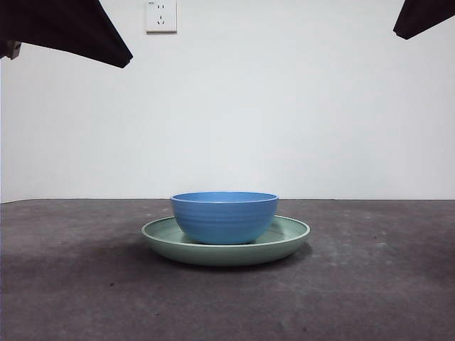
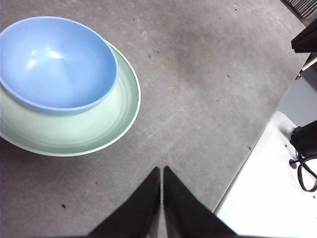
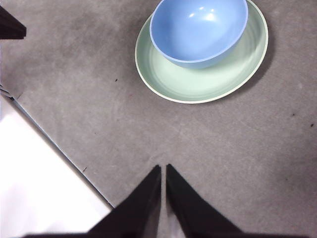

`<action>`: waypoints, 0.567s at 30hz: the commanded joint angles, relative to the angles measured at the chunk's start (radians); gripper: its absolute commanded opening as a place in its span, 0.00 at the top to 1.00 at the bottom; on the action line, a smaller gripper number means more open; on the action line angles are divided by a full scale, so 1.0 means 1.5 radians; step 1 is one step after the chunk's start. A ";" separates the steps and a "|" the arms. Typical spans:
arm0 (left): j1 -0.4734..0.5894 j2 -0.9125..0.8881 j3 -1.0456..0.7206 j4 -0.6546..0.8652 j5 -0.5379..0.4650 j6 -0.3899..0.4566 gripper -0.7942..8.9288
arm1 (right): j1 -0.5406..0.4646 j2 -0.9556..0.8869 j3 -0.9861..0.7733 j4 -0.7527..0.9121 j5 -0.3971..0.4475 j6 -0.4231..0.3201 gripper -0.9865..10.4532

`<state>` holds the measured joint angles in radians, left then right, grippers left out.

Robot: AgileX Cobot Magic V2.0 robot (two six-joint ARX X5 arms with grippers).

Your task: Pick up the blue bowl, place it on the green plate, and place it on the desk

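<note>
The blue bowl (image 1: 225, 216) stands upright and empty on the green plate (image 1: 288, 240), which rests on the dark grey desk (image 1: 370, 284) at the middle. The bowl (image 2: 52, 62) and plate (image 2: 99, 134) also show in the left wrist view, and the bowl (image 3: 198, 29) and plate (image 3: 173, 79) in the right wrist view. My left gripper (image 2: 162, 171) is shut and empty, raised above the desk and away from the plate. My right gripper (image 3: 163, 168) is shut and empty, raised on the other side. Both arms show only as dark tips at the front view's top corners.
A white wall with a socket (image 1: 161, 15) stands behind the desk. The desk's edge and a white surface (image 2: 267, 198) with black cables lie beside the left gripper. A white surface (image 3: 34, 173) lies past the desk's edge by the right gripper.
</note>
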<state>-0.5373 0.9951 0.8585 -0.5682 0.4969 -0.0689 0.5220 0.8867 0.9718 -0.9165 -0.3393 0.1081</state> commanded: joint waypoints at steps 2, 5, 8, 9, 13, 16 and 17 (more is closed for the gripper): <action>-0.005 0.003 0.006 0.010 0.003 0.003 0.91 | 0.004 0.005 0.010 0.002 0.000 -0.008 0.90; -0.005 0.003 0.006 0.010 0.003 0.003 0.91 | 0.004 0.005 0.010 0.002 0.000 -0.008 0.90; -0.005 0.003 0.006 0.010 0.003 0.003 0.91 | 0.004 0.005 0.010 0.002 0.000 -0.008 0.90; -0.005 0.003 0.006 0.010 0.003 0.003 0.91 | 0.004 0.005 0.010 0.002 0.000 -0.008 0.90; -0.005 0.002 0.006 0.012 0.003 0.003 0.91 | 0.004 0.005 0.010 0.002 0.000 -0.008 0.90; 0.001 -0.018 0.006 0.013 0.000 0.004 0.91 | 0.004 0.005 0.010 0.002 0.000 -0.008 0.90; 0.004 -0.028 0.006 0.013 -0.002 0.024 0.91 | 0.004 0.005 0.010 0.002 0.000 -0.008 0.90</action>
<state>-0.5320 0.9642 0.8585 -0.5636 0.4957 -0.0650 0.5220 0.8867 0.9718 -0.9165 -0.3393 0.1081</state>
